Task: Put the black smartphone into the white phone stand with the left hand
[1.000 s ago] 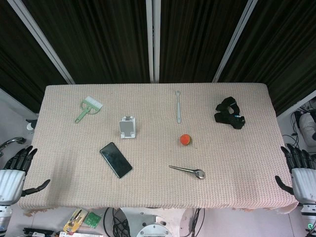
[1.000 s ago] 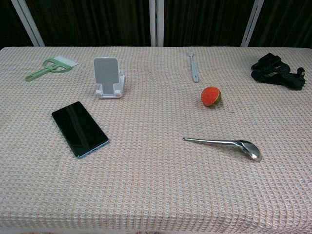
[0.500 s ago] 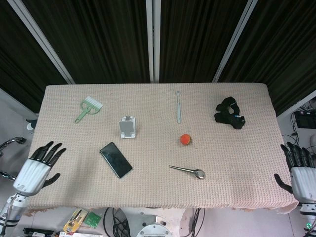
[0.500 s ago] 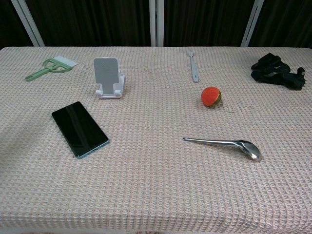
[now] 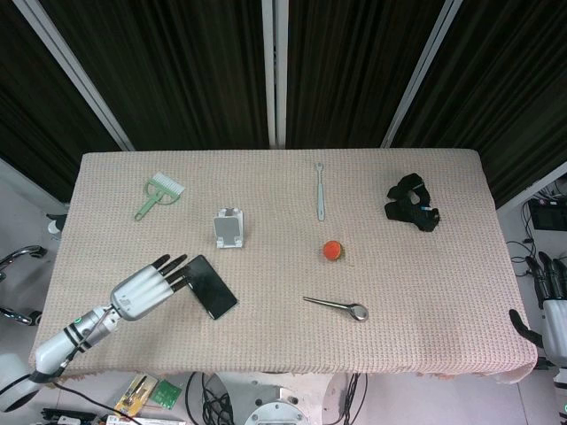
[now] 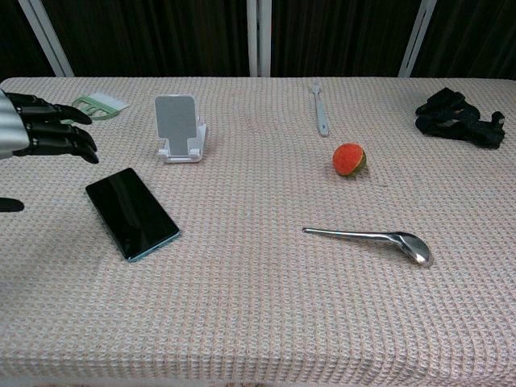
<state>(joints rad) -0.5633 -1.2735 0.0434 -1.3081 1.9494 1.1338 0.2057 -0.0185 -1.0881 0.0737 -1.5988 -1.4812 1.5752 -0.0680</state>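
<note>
Smartphone (image 5: 209, 286) lying near table (image 5: 425, 301) front-left, stand (image 5: 229, 227) sitting behind it; left hand (image 5: 144, 286) hovering at smartphone's left end.

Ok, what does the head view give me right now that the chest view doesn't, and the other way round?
Only the head view shows the right hand, open past the table's right edge, and the left forearm. Only the chest view shows the left hand's fingers above the cloth, apart from the black smartphone; from the head view they seem to overlap it. Both show the empty white phone stand, green brush, toothbrush, orange ball, metal spoon and black strap.
</note>
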